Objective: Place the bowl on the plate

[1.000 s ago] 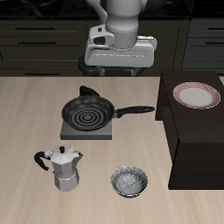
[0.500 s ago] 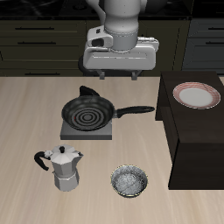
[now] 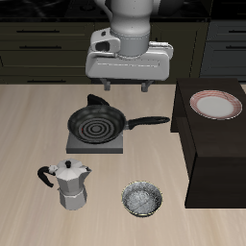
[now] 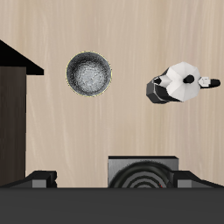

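The bowl (image 3: pixel 142 200) is small, silvery-grey and speckled inside. It sits on the wooden table near the front edge and also shows in the wrist view (image 4: pixel 89 73). The plate (image 3: pixel 215 104), white with a reddish-pink rim band, lies on top of a dark raised cabinet (image 3: pixel 213 154) beside the bowl. My gripper (image 3: pixel 125 86) hangs high at the back of the table, above and behind the frying pan, far from the bowl. It is open and empty, and its fingertips (image 4: pixel 39 180) are spread wide. The plate is out of the wrist view.
A black frying pan (image 3: pixel 97 123) with spiral rings rests on a grey burner plate (image 3: pixel 96 144) mid-table, its handle pointing toward the cabinet. A silver moka pot (image 3: pixel 70 183) stands near the front edge beside the bowl and shows in the wrist view (image 4: pixel 179 83).
The gripper has come slightly lower and forward over the back of the table. Its fingers stay open. The bowl, plate, pan and moka pot have not moved.
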### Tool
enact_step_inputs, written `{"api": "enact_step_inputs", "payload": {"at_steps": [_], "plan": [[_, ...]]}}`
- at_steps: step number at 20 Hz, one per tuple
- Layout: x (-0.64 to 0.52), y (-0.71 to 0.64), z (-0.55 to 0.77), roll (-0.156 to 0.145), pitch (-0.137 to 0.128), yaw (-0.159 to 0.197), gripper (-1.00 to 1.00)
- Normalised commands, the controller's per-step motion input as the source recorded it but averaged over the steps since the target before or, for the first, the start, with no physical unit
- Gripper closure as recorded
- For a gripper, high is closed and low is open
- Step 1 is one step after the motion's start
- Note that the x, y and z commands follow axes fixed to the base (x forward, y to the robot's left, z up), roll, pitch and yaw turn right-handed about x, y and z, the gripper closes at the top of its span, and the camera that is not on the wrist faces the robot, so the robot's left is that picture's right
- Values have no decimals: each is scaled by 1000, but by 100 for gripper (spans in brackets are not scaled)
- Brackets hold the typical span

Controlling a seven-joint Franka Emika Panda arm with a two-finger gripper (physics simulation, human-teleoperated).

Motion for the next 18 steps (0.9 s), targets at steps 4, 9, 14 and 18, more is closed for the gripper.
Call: {"api": "enact_step_inputs", "payload": {"at_steps": [4, 9, 14, 18], "plan": [[225, -2, 37, -10, -17, 21, -100], [243, 2, -3, -7, -10, -9, -100], [126, 118, 16, 29, -21, 29, -100], [290, 20, 42, -3, -11, 14, -100]]}}
